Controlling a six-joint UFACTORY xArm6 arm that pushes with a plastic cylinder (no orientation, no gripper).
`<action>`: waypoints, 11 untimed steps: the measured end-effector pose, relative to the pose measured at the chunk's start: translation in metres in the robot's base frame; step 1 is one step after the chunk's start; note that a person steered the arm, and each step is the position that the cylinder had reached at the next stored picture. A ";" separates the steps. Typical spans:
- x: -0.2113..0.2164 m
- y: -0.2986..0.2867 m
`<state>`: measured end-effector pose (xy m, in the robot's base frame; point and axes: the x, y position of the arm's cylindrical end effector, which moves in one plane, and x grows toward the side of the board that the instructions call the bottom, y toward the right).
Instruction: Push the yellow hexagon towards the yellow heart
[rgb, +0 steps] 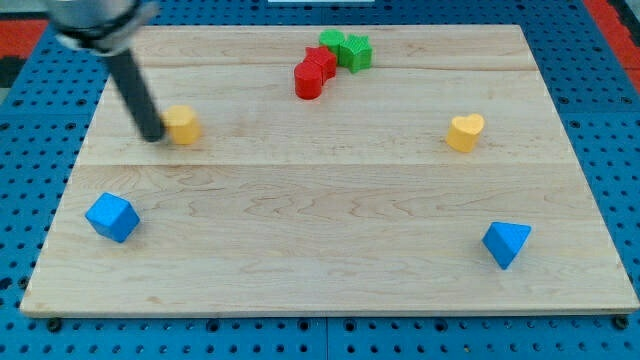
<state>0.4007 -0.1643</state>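
Note:
The yellow hexagon (183, 124) lies on the wooden board at the view's upper left. My tip (152, 135) sits right against the hexagon's left side, touching or almost touching it. The dark rod slants up to the view's top left corner. The yellow heart (465, 131) lies far across the board at the view's right, at about the same height as the hexagon.
Two red blocks (314, 72) and two green blocks (346, 48) cluster near the view's top centre. A blue block (111, 217) lies at the lower left and a blue triangular block (505, 242) at the lower right. The board (320, 250) rests on a blue pegboard.

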 end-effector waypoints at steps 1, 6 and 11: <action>0.000 0.013; -0.062 0.128; -0.109 0.173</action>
